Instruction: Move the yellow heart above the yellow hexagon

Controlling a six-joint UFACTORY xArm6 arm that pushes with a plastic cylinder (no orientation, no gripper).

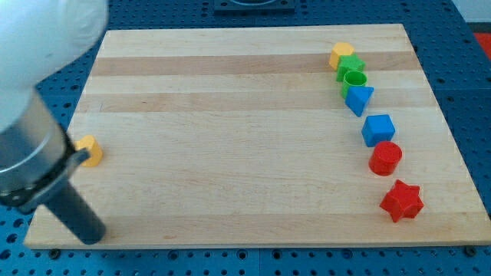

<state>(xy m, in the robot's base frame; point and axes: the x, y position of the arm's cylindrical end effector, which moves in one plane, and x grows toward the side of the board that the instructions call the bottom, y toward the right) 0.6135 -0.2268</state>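
Note:
A yellow block [91,150], probably the heart, lies at the left edge of the wooden board [230,138]; my arm hides its left side. The yellow hexagon [341,54] sits at the view's top right, at the head of a line of blocks. My tip [90,234] rests near the board's bottom left corner, well below the yellow block at the left and not touching it. The hexagon is far across the board to the right.
Below the hexagon, running down the right side: a green block [350,65], a green cylinder [354,80], a blue triangle [358,99], a blue cube [378,129], a red cylinder [385,158], a red star [402,200]. My bulky arm [31,115] covers the view's left.

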